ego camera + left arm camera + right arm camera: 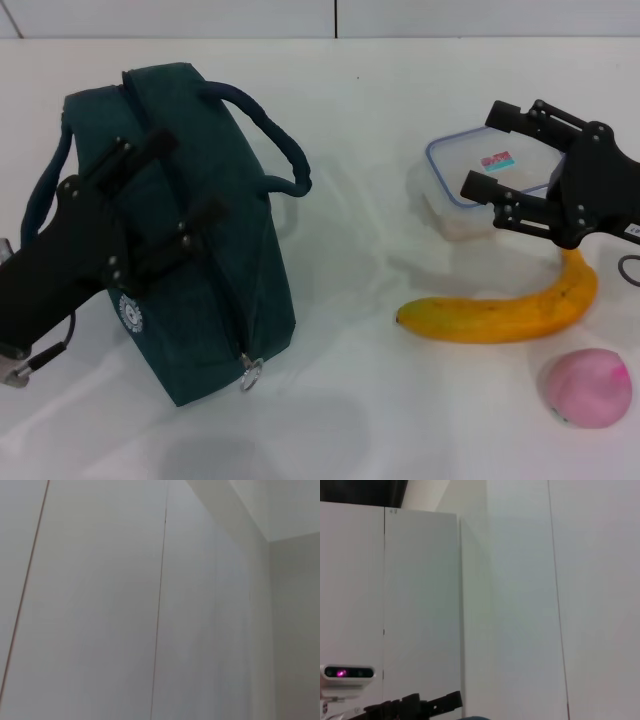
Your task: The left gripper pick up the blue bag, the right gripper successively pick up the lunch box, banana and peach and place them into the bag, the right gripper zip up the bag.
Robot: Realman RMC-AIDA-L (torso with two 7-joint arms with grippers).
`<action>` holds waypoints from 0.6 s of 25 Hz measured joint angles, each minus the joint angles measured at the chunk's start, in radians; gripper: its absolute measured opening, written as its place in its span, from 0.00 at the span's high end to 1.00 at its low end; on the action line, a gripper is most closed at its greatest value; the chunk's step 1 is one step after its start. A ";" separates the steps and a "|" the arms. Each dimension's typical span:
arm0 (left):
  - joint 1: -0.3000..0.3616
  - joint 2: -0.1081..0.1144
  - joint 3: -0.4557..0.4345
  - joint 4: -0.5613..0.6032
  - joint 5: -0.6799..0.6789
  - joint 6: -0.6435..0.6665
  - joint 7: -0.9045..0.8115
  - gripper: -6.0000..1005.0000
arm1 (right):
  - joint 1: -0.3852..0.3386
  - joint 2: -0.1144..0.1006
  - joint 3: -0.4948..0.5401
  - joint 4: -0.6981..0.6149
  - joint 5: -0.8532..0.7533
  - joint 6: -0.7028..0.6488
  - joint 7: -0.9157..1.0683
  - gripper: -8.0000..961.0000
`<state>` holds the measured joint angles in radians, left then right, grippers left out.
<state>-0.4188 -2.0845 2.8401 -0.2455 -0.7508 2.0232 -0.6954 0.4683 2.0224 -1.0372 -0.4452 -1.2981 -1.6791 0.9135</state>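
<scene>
The blue bag (215, 270) stands tilted at the left of the white table, its two handles out to the sides and its zip pull ring (250, 375) at the near end. My left gripper (180, 185) is open over the bag. The clear lunch box (455, 165) with a blue-rimmed lid sits at the right. My right gripper (488, 150) is open and hovers high above it, one finger at either side of the lid. The banana (500, 318) and the pink peach (587, 388) lie in front of the box. Both wrist views show mostly walls.
The table (360, 200) is white, with bare surface between the bag and the food. A wall with a panel seam runs along the back. A small white camera unit (347, 672) shows in the right wrist view.
</scene>
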 joint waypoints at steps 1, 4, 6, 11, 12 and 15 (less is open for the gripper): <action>0.004 0.000 0.000 0.005 0.000 0.000 0.008 0.15 | 0.000 0.000 0.000 0.003 0.004 0.000 -0.002 0.17; 0.007 0.000 -0.002 0.006 0.000 0.001 0.013 0.15 | 0.000 0.000 0.000 0.017 0.019 -0.001 -0.013 0.17; 0.008 0.000 -0.004 0.006 0.000 0.001 0.014 0.16 | 0.000 0.000 0.000 0.020 0.023 -0.001 -0.017 0.17; 0.008 -0.001 -0.005 0.006 0.001 0.002 0.021 0.16 | 0.000 0.000 0.000 0.020 0.023 0.001 -0.019 0.17; 0.008 -0.001 -0.005 0.006 0.001 0.002 0.021 0.16 | 0.001 0.000 0.000 0.020 0.024 0.003 -0.019 0.17; 0.009 -0.001 -0.006 0.018 -0.003 0.004 0.018 0.17 | 0.004 -0.001 0.000 0.020 0.024 0.006 -0.019 0.17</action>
<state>-0.4093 -2.0856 2.8339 -0.2280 -0.7538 2.0275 -0.6772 0.4720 2.0218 -1.0369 -0.4256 -1.2741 -1.6732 0.8943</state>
